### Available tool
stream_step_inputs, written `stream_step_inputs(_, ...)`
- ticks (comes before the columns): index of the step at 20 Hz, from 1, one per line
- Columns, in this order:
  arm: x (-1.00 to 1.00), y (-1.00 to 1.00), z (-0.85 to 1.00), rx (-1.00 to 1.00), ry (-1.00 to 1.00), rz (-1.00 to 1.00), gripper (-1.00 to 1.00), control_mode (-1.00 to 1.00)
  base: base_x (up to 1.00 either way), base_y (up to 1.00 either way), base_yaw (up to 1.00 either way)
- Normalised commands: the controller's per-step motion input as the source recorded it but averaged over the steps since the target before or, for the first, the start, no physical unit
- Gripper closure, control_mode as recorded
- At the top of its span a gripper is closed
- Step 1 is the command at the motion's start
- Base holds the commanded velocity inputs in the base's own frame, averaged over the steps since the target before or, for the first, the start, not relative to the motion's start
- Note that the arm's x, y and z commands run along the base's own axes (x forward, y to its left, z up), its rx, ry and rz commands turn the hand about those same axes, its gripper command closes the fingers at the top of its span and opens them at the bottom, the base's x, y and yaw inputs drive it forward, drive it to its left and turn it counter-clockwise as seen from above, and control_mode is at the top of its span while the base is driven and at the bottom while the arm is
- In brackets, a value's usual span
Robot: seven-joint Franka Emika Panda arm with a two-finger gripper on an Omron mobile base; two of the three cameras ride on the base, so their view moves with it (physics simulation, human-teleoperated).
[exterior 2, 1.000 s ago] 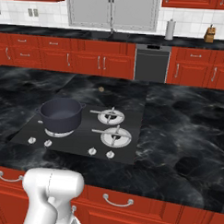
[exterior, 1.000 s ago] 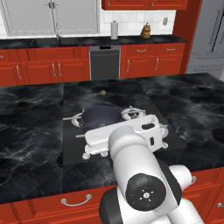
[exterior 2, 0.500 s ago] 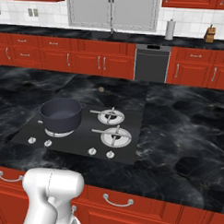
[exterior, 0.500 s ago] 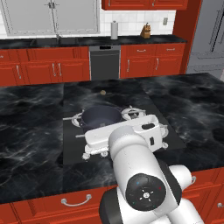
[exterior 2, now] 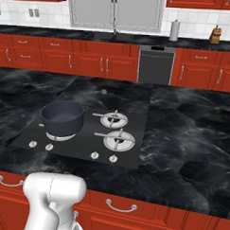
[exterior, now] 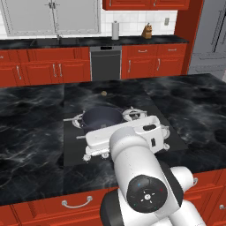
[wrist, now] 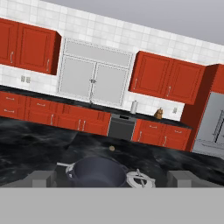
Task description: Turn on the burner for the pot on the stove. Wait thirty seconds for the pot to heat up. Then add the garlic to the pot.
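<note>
Currently:
step: burner not on yet, judging by no flame under pot point(exterior 2: 63, 116)
claw: state can't tell
next: reach knobs point(exterior 2: 49, 146) on stove point(exterior 2: 129, 148)
garlic point(exterior 2: 104, 92): on table behind stove

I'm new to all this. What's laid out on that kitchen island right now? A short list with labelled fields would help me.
stove: black cooktop set in the dark marble island
pot: dark, lidless, on the near-left burner
garlic: small tan bulb on the counter just beyond the stove
knobs: silver row along the stove's near edge
free burners: two on the right
gripper: state cannot be told
</note>
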Motion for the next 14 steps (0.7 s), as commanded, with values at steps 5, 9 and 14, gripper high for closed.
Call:
stream_step_inputs(5, 0.00, 0.00, 0.00, 0.00, 0.00, 0.00, -1.00, -1.00, 0.00, 0.00, 0.00)
stream_step_inputs(9, 0.00, 0.00, 0.00, 0.00, 0.00, 0.00, -1.00, -1.00, 0.00, 0.00, 0.00)
stream_step_inputs(14, 0.00, 0.00, 0.00, 0.00, 0.00, 0.00, -1.00, -1.00, 0.00, 0.00, 0.00)
